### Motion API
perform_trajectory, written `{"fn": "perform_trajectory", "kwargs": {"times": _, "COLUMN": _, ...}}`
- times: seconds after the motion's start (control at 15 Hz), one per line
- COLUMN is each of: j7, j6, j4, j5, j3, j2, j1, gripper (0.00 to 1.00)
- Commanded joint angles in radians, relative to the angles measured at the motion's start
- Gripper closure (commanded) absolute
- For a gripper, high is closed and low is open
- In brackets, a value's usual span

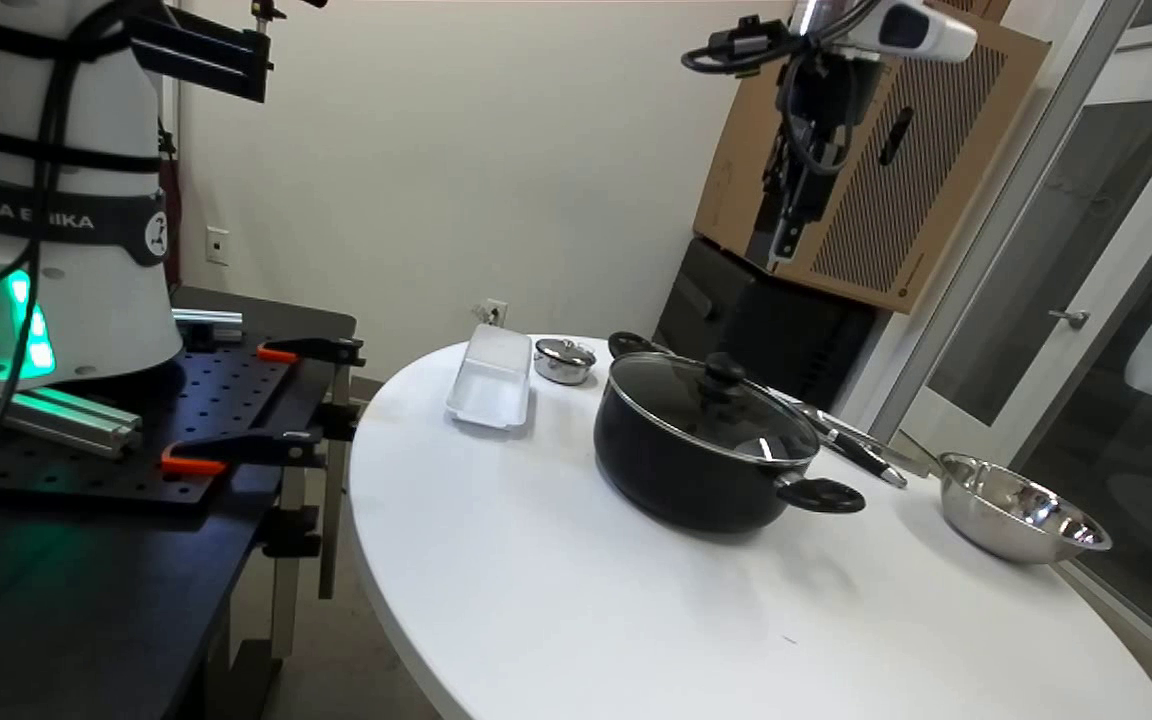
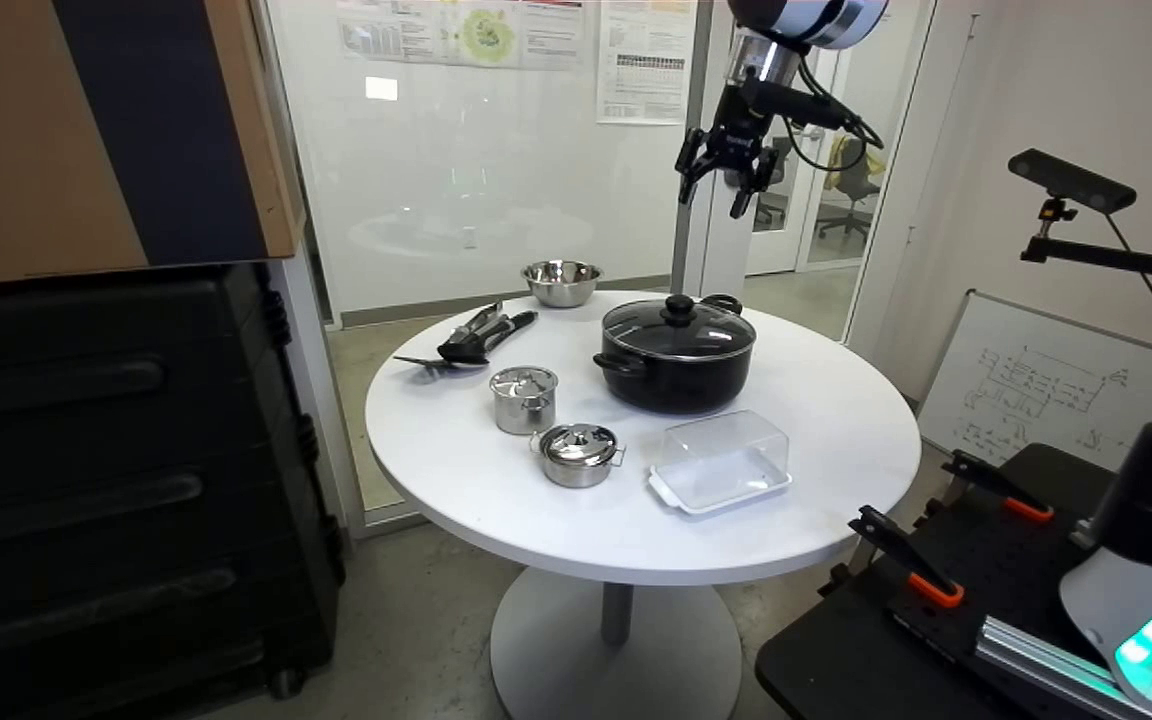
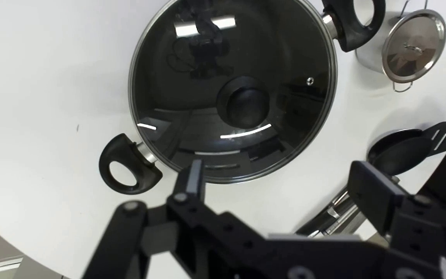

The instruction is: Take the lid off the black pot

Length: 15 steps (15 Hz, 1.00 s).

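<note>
Room with posters (image 2: 644, 62); round white table (image 2: 836, 430) under the pot (image 2: 678, 385), lid (image 2: 678, 332) on. Around pot: bowl (image 2: 563, 292), utensils (image 2: 466, 351), tall tin (image 2: 524, 408), low tin (image 2: 577, 468), container (image 2: 721, 480). Fingers (image 3: 372, 195) spread, higher than pot.

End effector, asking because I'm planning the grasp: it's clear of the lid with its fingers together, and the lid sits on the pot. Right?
Not quite: the end effector is open, its fingers wide apart in the wrist view. It is clear of the lid, which sits on the pot.

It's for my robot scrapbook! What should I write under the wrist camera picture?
From above: the black pot wearing its glass lid, robot fingers spread open.
</note>
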Motion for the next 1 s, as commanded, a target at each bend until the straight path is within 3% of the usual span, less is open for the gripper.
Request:
{"fn": "perform_trajectory", "kwargs": {"times": 0.0, "j7": 0.018, "j6": 0.077, "j4": 0.008, "j5": -0.071, "j3": 0.007, "j2": 0.088, "j1": 0.022, "gripper": 0.0}}
{"fn": "perform_trajectory", "kwargs": {"times": 0.33, "j7": 0.063, "j6": 0.132, "j4": 0.016, "j5": -0.178, "j3": 0.0, "j2": 0.195, "j1": 0.049, "gripper": 0.0}}
{"fn": "perform_trajectory", "kwargs": {"times": 0.93, "j7": 0.093, "j6": 0.17, "j4": 0.06, "j5": -0.232, "j3": -0.005, "j2": 0.292, "j1": 0.078, "gripper": 0.06}}
